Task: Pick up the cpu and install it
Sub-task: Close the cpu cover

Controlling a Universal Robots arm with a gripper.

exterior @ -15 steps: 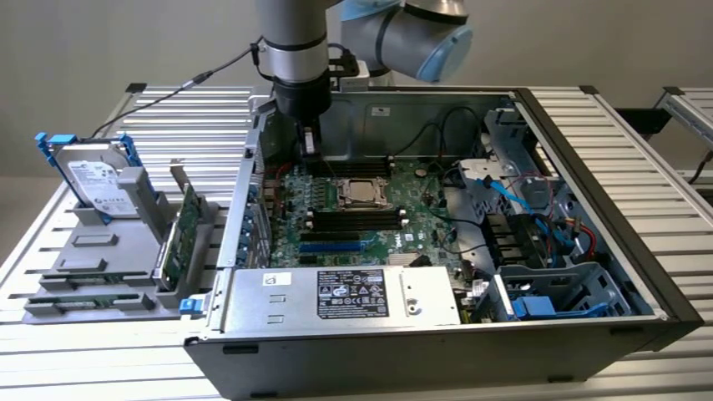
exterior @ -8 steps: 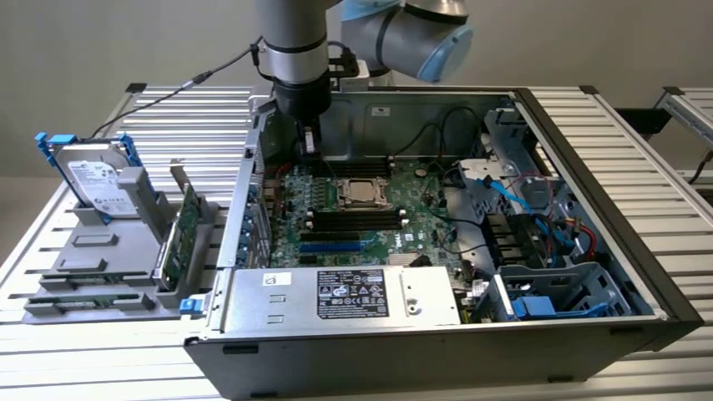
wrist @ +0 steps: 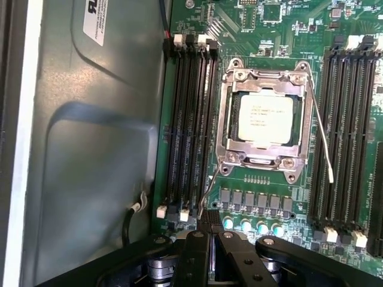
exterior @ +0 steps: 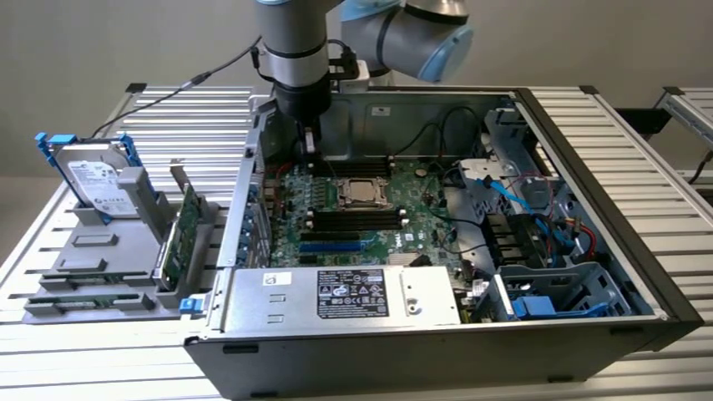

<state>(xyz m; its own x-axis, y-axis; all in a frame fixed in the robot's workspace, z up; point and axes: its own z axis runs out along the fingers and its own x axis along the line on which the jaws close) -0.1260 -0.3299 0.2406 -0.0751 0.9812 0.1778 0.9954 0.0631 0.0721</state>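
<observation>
The cpu (exterior: 359, 191) (wrist: 266, 118) lies flat in the metal-framed socket (wrist: 227, 113) near the middle of the motherboard (exterior: 423, 205). The board sits inside the open computer case (exterior: 390, 368), which stands on the slatted counter (exterior: 100, 368). The arm (exterior: 299, 50) reaches down into the case near its far wall. Its jaws are pressed together and hold nothing. They hang over the black memory slots (wrist: 191, 131) just beside the socket, apart from the chip.

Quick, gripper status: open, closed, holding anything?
Gripper: closed, with nothing visibly held; the cpu sits in its socket.
</observation>
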